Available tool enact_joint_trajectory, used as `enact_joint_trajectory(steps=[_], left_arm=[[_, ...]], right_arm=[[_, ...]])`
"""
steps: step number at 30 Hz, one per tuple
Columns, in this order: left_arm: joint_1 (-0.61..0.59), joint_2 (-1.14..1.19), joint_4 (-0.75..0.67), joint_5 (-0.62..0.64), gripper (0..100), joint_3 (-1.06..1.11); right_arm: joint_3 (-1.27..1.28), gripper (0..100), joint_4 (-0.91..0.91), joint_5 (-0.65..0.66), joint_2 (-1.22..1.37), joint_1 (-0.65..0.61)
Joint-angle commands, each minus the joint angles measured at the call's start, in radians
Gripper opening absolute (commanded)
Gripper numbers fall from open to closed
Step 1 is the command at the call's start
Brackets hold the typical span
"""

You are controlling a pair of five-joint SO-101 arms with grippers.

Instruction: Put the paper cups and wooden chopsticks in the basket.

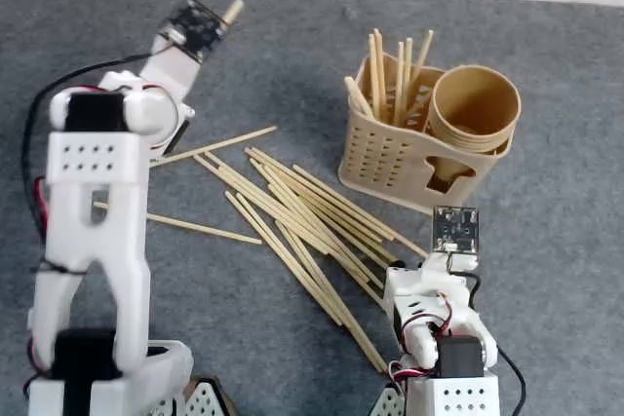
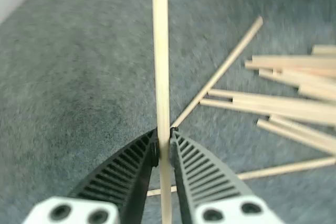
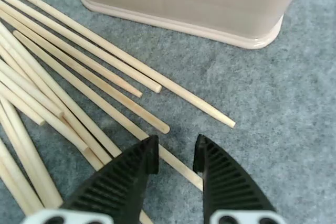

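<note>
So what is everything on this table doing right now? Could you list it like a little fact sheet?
Left gripper: shut on one chopstick
Right gripper: open, low over loose chopsticks beside the basket
Basket contents: stacked paper cups and several upright chopsticks
Left to collect: many chopsticks scattered on the grey mat

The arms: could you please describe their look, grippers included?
The left arm and right arm have white boxy shells with small holes. A black cable runs along the left; red, white and black wires show on the right. The left gripper and right gripper have black, ribbed, tapering fingers.
</note>
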Motion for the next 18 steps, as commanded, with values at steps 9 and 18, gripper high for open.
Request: enact_joint_trajectory(steps=[9,18], left_arm=[[0.193,-0.262,-0.178,0.609,0,-0.033],[0.409,-0.32,-0.543,0.872,0,-0.022]], right_arm=[[0.073,12.3,-0.005,-0.006,-0.013,0.01],[0.073,12.3,-0.005,-0.006,-0.013,0.01]])
